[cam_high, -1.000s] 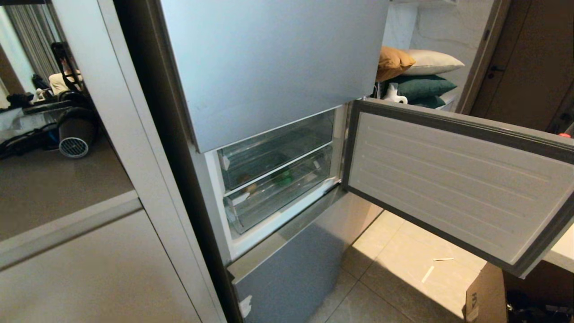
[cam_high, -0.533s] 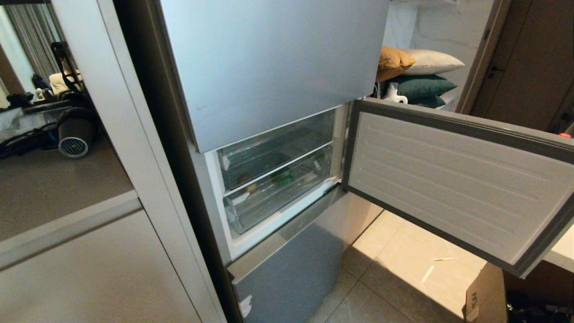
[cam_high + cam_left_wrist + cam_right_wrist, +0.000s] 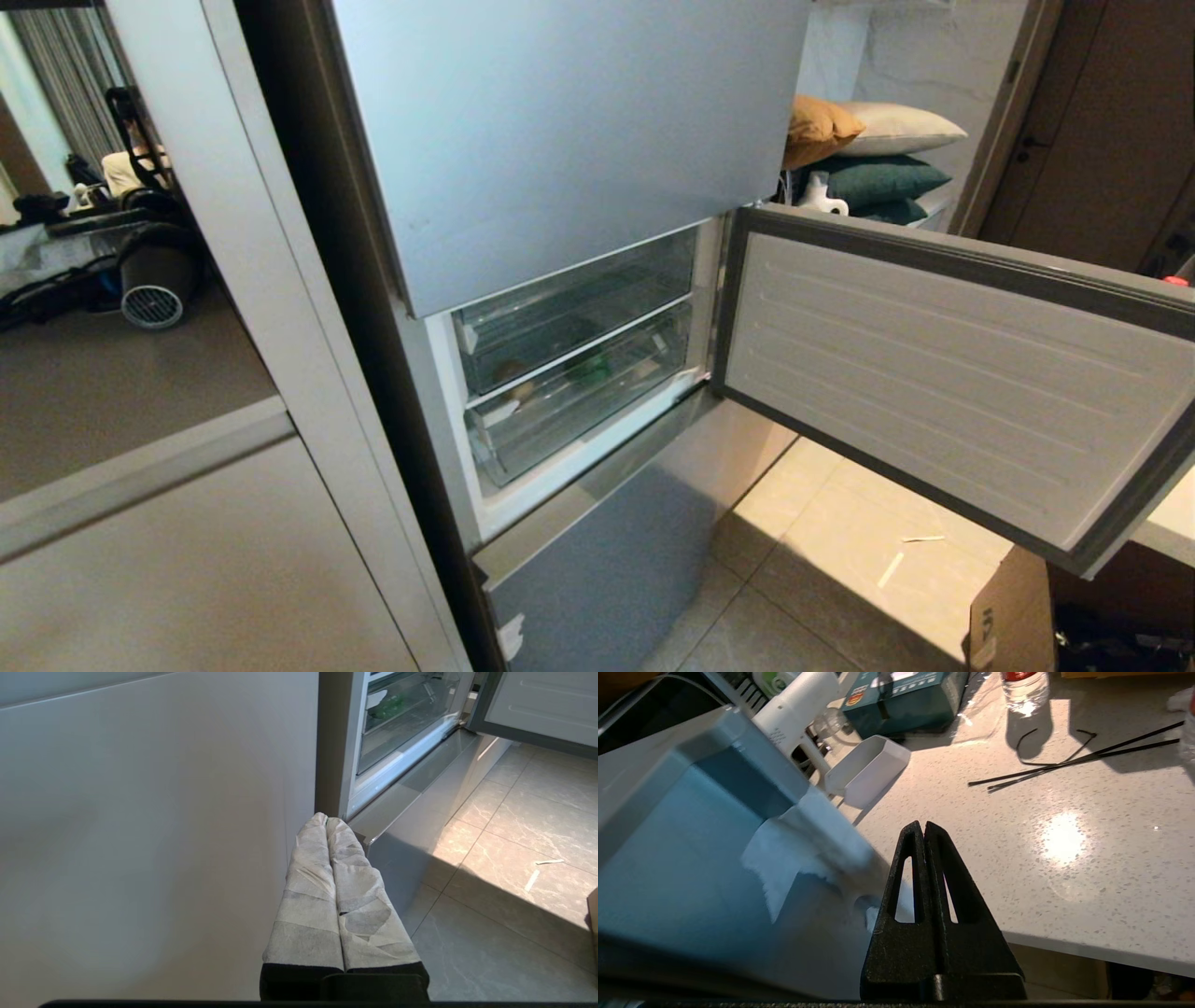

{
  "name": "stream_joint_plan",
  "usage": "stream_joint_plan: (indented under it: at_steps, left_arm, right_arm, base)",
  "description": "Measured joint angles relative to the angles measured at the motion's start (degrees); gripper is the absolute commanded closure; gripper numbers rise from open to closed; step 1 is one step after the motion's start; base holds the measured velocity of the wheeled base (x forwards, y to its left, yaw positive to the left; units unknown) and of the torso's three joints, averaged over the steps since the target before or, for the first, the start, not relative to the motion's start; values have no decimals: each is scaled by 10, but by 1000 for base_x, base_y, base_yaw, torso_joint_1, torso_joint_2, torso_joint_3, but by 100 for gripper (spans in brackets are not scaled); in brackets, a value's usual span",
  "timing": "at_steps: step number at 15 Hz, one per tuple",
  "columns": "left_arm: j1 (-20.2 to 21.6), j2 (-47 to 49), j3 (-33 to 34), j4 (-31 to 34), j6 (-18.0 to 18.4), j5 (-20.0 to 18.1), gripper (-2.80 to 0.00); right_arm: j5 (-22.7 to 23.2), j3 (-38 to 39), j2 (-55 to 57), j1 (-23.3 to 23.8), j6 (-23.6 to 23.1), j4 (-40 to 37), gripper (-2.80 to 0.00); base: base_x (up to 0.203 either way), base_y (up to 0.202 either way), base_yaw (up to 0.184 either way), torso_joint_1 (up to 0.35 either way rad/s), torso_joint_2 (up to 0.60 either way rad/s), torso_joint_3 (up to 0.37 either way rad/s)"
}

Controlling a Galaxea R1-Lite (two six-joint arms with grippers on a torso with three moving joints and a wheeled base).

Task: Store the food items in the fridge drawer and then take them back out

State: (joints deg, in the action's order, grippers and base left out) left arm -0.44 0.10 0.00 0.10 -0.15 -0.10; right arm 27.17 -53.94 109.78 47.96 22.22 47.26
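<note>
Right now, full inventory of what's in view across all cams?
fridge: 1, blue-grey, centre, middle door swung open
fridge drawers: 2, see-through, pushed in, middle section
potato: 1, tan, inside drawer
bell pepper: 1, green, inside drawer
pillows: 4, mustard, cream, two green, stacked behind door
cardboard box: 1, brown, on floor
counter: 1, white speckled
water bottles: 2, clear, on counter
teal box: 1, on counter
white tray: 1, on counter
left gripper: white-wrapped, shut, low by fridge
right gripper: black, shut, over counter edge
</note>
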Motion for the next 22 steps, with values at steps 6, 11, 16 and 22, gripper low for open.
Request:
stream_joint_plan:
  at_steps: [6, 11, 16, 22]
  left_arm:
    - [0, 0, 0, 0, 0, 0, 0]
    - [0, 0, 0, 0, 0, 0, 0]
    - [0, 0, 0, 0, 0, 0, 0]
    - [0, 0, 0, 0, 0, 0, 0]
  right_arm:
    - [29, 41, -23, 0, -1, 0, 0]
    - [64, 113, -76, -3, 0, 1, 0]
    - [75, 226, -181, -27, 0, 1, 0]
    - [68, 405, -416, -57, 4, 22, 0]
  base:
    - [0, 0, 0, 0, 0, 0]
    - [0, 0, 0, 0, 0, 0]
    - [0, 0, 0, 0, 0, 0]
    - [0, 0, 0, 0, 0, 0]
